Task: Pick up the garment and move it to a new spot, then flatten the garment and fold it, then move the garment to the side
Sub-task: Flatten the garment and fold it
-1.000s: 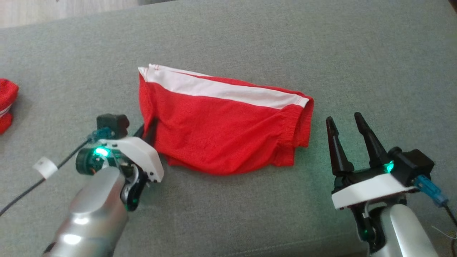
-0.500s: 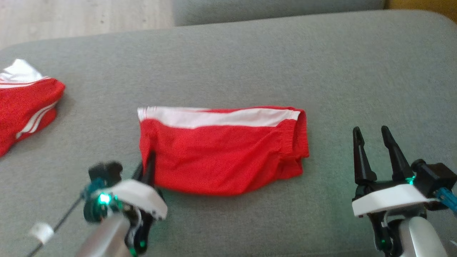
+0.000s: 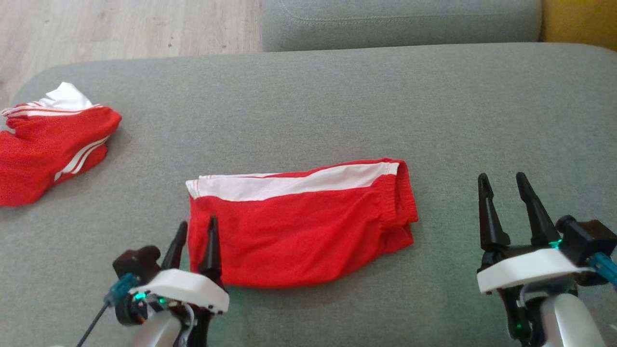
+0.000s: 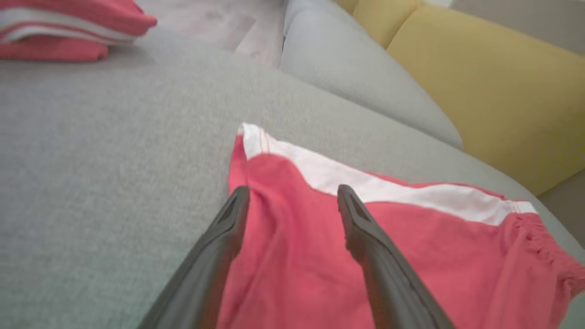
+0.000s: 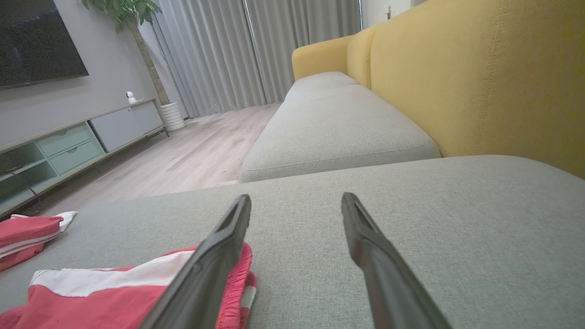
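Folded red garment [image 3: 299, 236] flat on sofa cushion [image 3: 337, 106]. Left end effector [image 3: 197, 225] released, fingers straddling garment's left edge. Right end effector [image 3: 501, 178] released, clear of right edge.

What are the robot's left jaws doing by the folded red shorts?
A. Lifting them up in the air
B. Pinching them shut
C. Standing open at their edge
C: the left gripper has its jaws apart over the left edge of the red shorts, which lie flat on the grey sofa cushion.
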